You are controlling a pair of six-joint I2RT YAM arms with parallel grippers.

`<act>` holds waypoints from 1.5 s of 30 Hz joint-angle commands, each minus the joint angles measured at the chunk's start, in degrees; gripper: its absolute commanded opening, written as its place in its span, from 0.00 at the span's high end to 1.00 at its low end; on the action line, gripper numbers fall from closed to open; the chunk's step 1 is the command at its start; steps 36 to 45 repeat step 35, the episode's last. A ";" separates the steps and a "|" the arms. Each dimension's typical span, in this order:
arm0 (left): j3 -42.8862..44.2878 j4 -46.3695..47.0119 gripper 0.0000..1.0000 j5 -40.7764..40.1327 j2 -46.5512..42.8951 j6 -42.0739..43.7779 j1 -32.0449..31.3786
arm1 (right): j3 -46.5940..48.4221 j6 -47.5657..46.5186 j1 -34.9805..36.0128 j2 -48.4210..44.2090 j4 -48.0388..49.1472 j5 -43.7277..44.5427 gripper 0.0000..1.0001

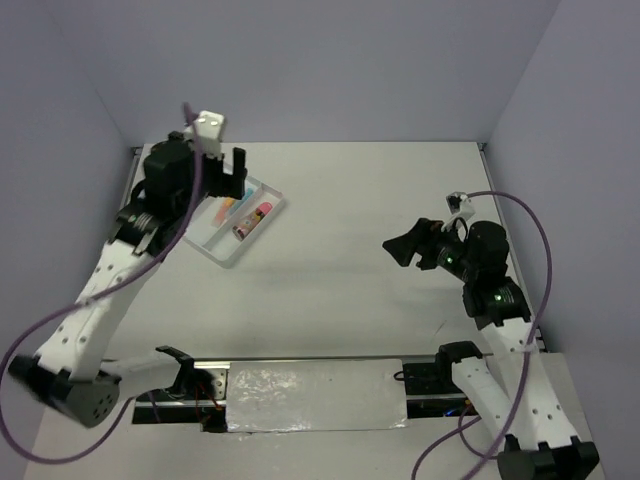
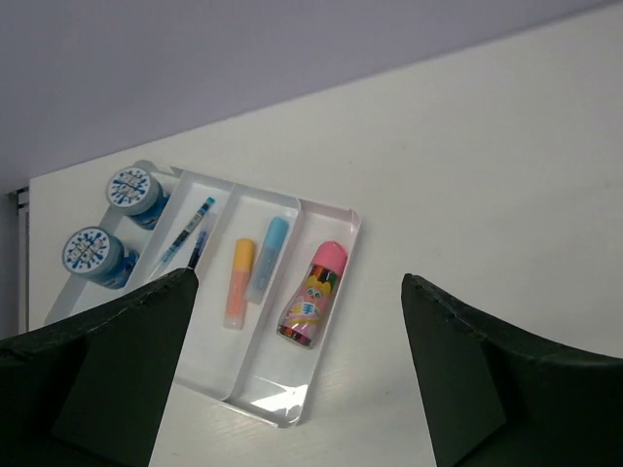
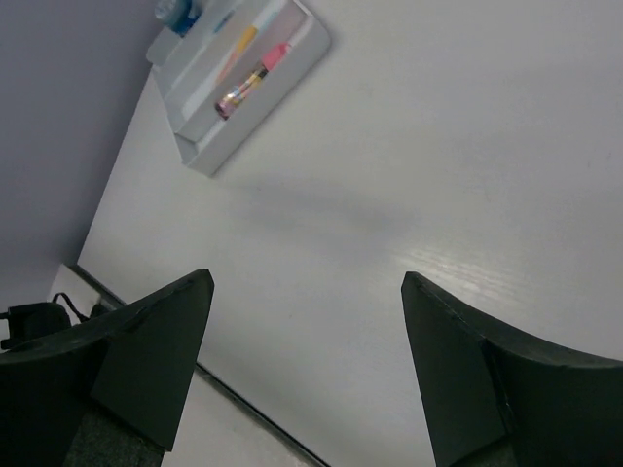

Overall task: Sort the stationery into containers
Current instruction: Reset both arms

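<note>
Stationery lay in the tray [image 2: 255, 375], far left on the table [image 1: 380, 200].
Rolls [image 2: 131, 190], pens [image 2: 183, 236], markers [image 2: 238, 282] and glue stick [image 2: 313, 297] filled separate compartments; left gripper [image 1: 222, 172] hung wide above them, right gripper [image 3: 307, 282] wide, empty, right.

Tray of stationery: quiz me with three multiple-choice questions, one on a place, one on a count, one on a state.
1. Where in the tray does the glue stick lie?
A. With the rolls
B. In a middle compartment
C. Alone in an end compartment

2. How many rolls are in the tray?
A. One
B. Two
C. Three

3. How is the left gripper?
A. Open, holding nothing
B. Shut, empty
C. Shut on the glue stick

Answers:
1 C: it lies by itself in the compartment farthest from the rolls.
2 B: two stand together in the other end compartment.
3 A: its fingers are spread wide with nothing between them.
</note>
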 commanded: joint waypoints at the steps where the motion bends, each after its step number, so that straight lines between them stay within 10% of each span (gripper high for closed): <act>1: -2.56 -5.60 0.01 -2.35 -11.34 -10.39 0.49 | 8.14 -2.04 6.46 -5.42 -6.11 9.37 0.14; 16: -26.83 -11.57 0.01 -15.79 -49.14 -24.90 0.49 | 30.11 -13.28 10.86 -17.99 -33.26 34.60 0.00; 45: -35.80 -8.06 0.01 -12.64 -51.45 -23.51 3.64 | 24.05 -11.97 11.13 -17.39 -31.08 34.44 0.00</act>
